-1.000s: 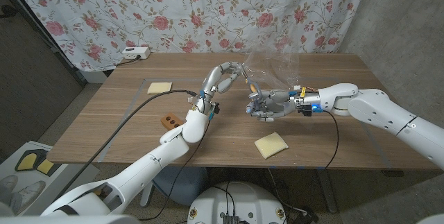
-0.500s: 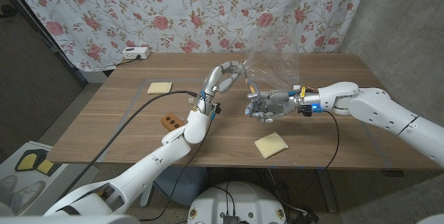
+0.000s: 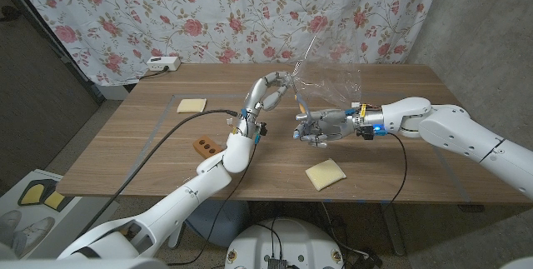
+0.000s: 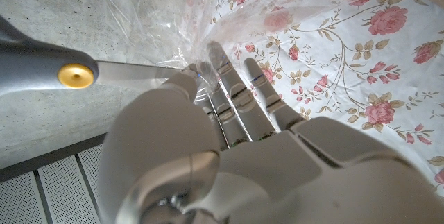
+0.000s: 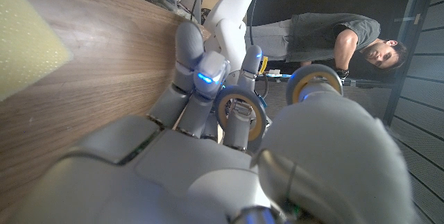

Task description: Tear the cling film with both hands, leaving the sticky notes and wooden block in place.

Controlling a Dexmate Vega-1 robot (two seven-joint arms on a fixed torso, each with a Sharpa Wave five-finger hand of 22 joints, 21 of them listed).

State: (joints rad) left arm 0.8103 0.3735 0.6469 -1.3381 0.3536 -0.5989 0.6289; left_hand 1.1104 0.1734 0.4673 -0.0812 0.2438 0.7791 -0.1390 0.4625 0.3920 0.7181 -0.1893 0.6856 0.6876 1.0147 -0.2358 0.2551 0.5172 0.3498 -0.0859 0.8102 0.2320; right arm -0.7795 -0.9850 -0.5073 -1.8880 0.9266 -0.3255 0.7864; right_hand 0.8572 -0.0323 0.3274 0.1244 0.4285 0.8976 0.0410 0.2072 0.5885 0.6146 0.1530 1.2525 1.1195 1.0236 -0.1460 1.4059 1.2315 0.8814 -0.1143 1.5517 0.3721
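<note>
In the head view, your left robot hand [image 3: 279, 86] has lifted slightly and still pinches the cling film [image 3: 329, 82], which now stretches taller above the bench [image 3: 150, 148]; your right robot hand [image 3: 321, 125] has eased away beside it, fingers curled. I judge no tear yet.

The left wrist view shows film [image 4: 159, 16] caught at the fingertips [image 4: 208, 61].

In the right wrist view, whether the right robot hand [image 5: 208, 134] holds film, you cannot tell.

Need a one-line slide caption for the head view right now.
Left hand and right hand hold cling film taut above the table, with sticky notes untouched.
</note>
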